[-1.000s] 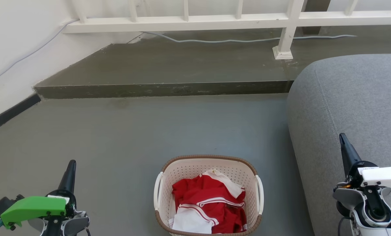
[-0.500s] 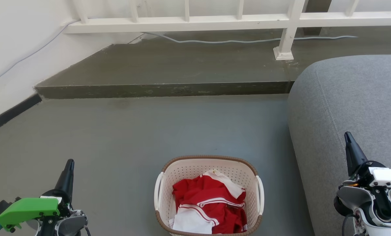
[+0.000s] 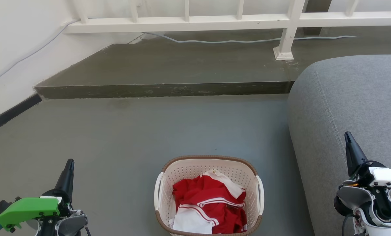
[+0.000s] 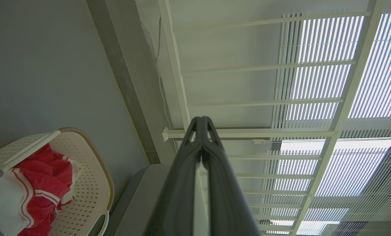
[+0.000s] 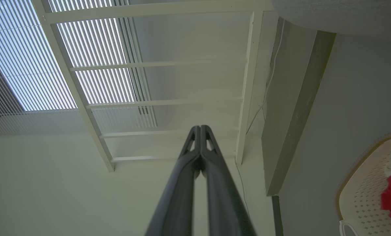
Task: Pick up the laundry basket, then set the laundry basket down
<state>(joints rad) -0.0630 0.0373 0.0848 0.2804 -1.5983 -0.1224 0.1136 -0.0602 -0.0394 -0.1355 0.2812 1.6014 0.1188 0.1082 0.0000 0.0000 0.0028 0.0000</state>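
1. The basket (image 3: 185,175) is sitting upright on the floor (image 3: 143,131), low in the middle of the head view and near the sofa (image 3: 352,98) on the robot's right. It is holding red and white clothes (image 3: 212,203)
2. The left claw (image 3: 70,163) is hovering well apart from the basket's left side. The left wrist view is showing its fingers pressing together at the tips and gripping nothing
3. The right claw (image 3: 347,135) is showing against the sofa, well apart from the basket's right side, and is likewise closed and carrying nothing
4. Both claws are pointing away from the robot, and neither is touching a handle (image 3: 157,191)
5. As a judgement, the scene is fitting two stages equally. Either the basket is waiting on the floor to be lifted, or it is resting where the task wants it set down, with the arms clear of it. The pictures are not settling which
6. That is leaving the next move open. Either way, both handles are lying free, with the right one nearer the sofa, and the clothes are lying loose inside
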